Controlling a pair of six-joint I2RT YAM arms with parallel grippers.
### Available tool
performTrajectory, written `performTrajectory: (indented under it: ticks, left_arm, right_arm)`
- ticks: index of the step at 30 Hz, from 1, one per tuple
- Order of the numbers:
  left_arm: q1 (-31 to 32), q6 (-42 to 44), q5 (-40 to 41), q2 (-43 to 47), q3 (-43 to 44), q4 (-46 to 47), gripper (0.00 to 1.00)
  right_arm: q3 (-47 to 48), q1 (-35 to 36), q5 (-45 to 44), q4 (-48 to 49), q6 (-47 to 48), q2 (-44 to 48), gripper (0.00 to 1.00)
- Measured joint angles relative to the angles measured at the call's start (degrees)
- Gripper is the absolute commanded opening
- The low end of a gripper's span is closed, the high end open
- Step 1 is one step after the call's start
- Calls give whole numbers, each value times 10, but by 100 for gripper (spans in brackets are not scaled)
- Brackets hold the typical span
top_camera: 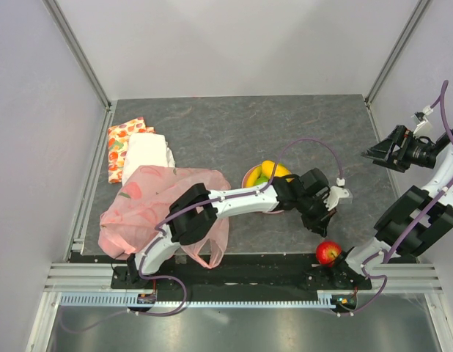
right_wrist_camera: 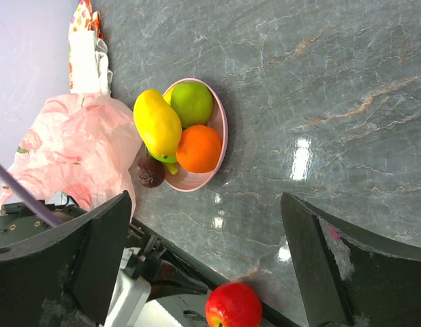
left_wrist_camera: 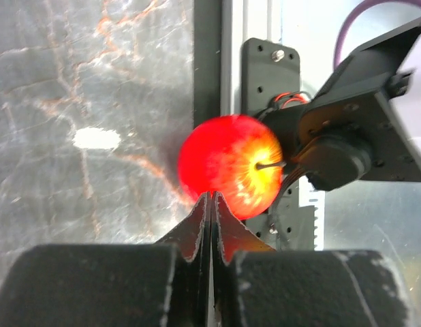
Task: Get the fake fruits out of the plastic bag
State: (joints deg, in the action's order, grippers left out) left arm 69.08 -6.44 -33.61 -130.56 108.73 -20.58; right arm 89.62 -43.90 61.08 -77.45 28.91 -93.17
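Red apple point(top_camera: 328, 252) lies at the worktop's near edge, more fruits point(right_wrist_camera: 157, 122) fill the plate point(right_wrist_camera: 223, 126); left gripper point(left_wrist_camera: 211, 201) clenched empty, right gripper point(top_camera: 374, 155) splayed; plastic bag point(top_camera: 138, 198) maybe empty.

Grey marbled table point(top_camera: 234, 125) with pale-pink plastic bag point(top_camera: 138, 202), pink plate point(top_camera: 248, 176), red apple point(top_camera: 328, 252), fruit-printed cloth point(top_camera: 120, 143), white cloth point(top_camera: 147, 150)

The glossy round plastic apple point(top_camera: 328, 252) is coloured red blending into yellow, the crinkly plastic bag point(top_camera: 131, 207) pale pink, the tabletop point(top_camera: 234, 132) veined grey.
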Motion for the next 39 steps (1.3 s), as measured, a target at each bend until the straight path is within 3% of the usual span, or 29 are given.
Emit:
performTrajectory:
  ticks: [1, 2, 3, 4, 5, 14, 24, 33, 36, 39]
  left_arm:
    - [-2, 2, 0, 0, 0, -4, 31]
    - [-3, 5, -1, 0, 0, -8, 54]
    - [-3, 15, -4, 0, -1, -12, 86]
    - [-3, 26, -13, 0, -2, -16, 97]
    - [-2, 38, -21, 0, -4, -16, 99]
    - [11, 104, -75, 10, -88, 23, 99]
    - [27, 105, -76, -12, -50, 103, 95]
    - [32, 90, -43, -55, -22, 119, 93]
    - [37, 71, -24, -71, -14, 129, 89]
    - [42, 52, -10, -84, -14, 140, 74]
  right_arm:
    - [0, 0, 0, 0, -2, 0, 98]
    - [0, 0, 0, 0, -2, 0, 98]
    - [0, 0, 0, 0, -3, 0, 98]
    - [0, 0, 0, 0, -3, 0, 98]
    - [0, 0, 0, 0, -4, 0, 98]
    - [-1, 0, 0, 0, -4, 0, 98]
    - [-11, 0, -1, 0, -4, 0, 98]
    - [-11, 0, -1, 0, -4, -1, 98]
    - [-11, 0, -1, 0, -4, -3, 98]
    - [-11, 0, -1, 0, -3, -3, 98]
